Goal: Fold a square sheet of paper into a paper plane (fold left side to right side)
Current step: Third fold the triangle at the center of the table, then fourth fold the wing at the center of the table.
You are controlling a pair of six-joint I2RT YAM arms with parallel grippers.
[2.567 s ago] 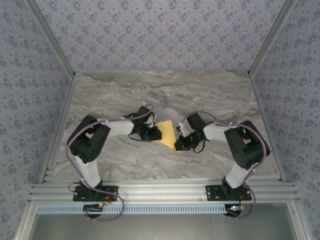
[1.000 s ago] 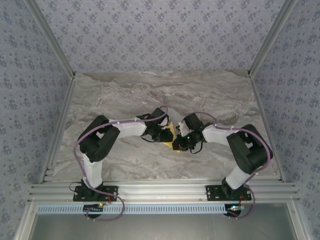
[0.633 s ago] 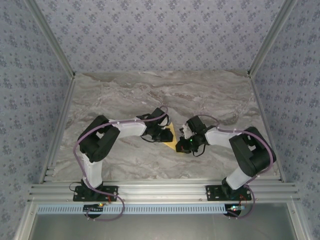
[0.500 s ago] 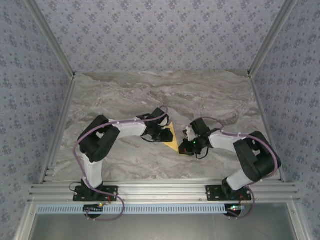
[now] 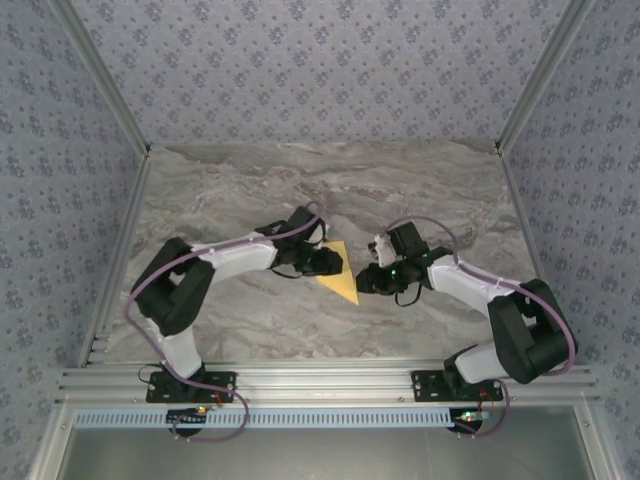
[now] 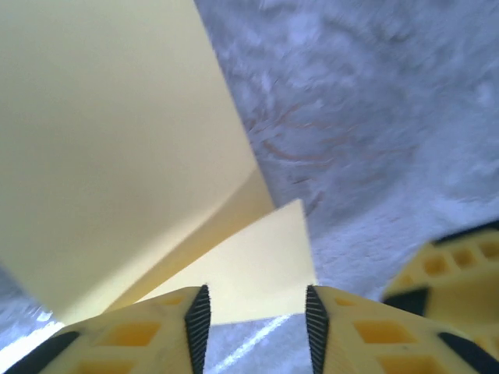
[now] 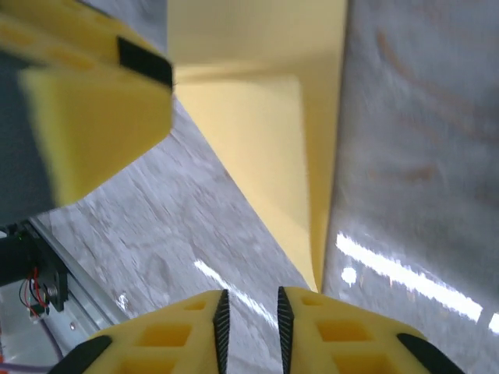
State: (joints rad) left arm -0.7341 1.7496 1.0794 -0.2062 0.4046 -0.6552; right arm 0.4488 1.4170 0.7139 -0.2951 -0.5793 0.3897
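Top external view: the sheet of paper [image 5: 338, 272], folded to a point at one end, lies mid-tabletop [image 5: 230, 190]. Left jaws stand part open, holding nothing, a raised flap at their mouth. Right jaws are barely parted, empty, beside its tip. Best to press that flap flat along the crease, edges matched.

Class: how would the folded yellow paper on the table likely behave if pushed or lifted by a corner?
Probably floppy: the paper is thin, and its upper flap lifts off the layer beneath. Likely very light, so a push should slide it across the glossy table, not tip it.
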